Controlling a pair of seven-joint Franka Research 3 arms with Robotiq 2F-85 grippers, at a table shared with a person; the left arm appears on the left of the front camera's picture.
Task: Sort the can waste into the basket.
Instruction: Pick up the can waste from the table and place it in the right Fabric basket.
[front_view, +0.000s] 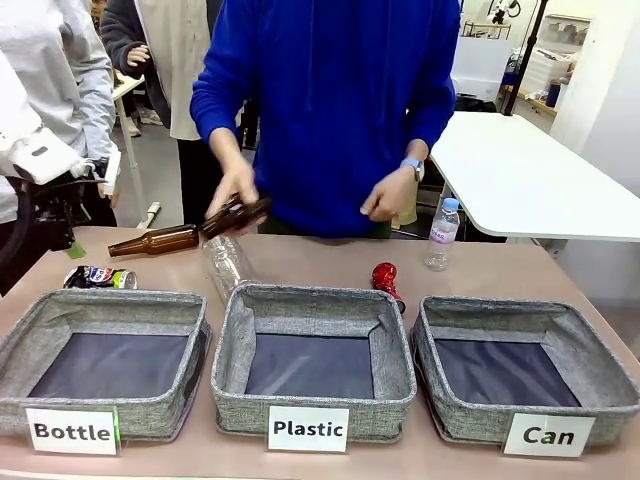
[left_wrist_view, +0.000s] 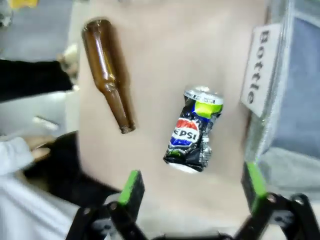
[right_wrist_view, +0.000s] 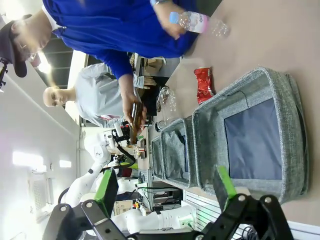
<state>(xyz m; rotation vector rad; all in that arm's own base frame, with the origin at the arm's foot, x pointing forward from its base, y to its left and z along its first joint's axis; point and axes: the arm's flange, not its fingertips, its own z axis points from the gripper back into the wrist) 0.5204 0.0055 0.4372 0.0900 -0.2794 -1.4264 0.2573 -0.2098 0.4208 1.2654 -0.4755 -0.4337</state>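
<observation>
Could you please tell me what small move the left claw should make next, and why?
Probably lower the left claw over the dark can and close on it. The claw is open, the can lies on the table just ahead of its green pads, beside the Bottle basket, and is not yet in the Can basket.

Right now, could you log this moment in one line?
left gripper: open, above dark can; right gripper: open; red can: on table; basket: empty

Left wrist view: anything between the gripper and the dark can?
Nothing: the left wrist view shows bare table between the open left gripper and the dark can; the brown bottle lies aside.
</observation>
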